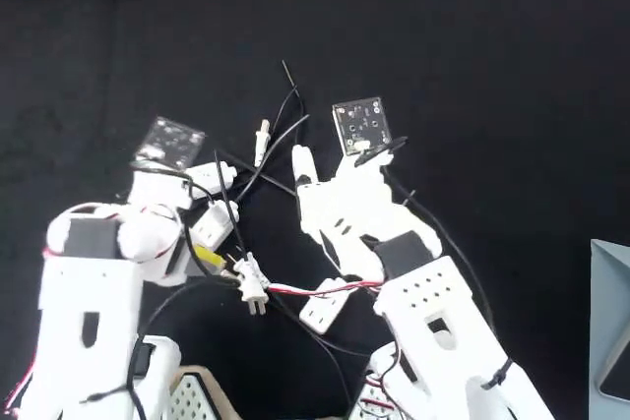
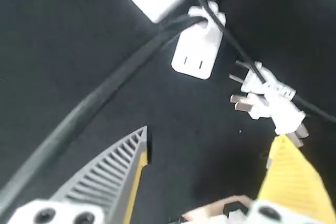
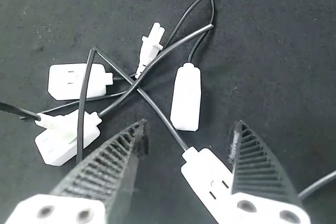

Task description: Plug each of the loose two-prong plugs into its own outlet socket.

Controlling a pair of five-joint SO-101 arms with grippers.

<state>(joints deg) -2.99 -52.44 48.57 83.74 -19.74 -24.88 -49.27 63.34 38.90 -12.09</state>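
Note:
Several white outlet sockets and two-prong plugs on black cords lie tangled on the black table. One loose plug (image 1: 261,140) (image 3: 148,48) lies at the middle. Beside it is a long socket (image 1: 303,169) (image 3: 186,97), straight ahead of my open right gripper (image 1: 315,196) (image 3: 190,124). A second socket (image 3: 207,174) lies between its fingers. Another plug (image 1: 253,284) (image 2: 268,103) lies with its prongs bare at the yellow fingertip (image 2: 283,150) of my open left gripper (image 1: 212,253) (image 2: 212,135). A socket (image 1: 212,226) (image 2: 197,51) lies just beyond it. Neither gripper holds anything.
More sockets lie at the left (image 1: 212,176) (image 3: 73,81) and near the front (image 1: 325,307). Two small dark boards (image 1: 172,140) (image 1: 361,125) sit on top of my grippers. A grey box (image 1: 610,322) stands at the right edge. Black cords cross between the arms.

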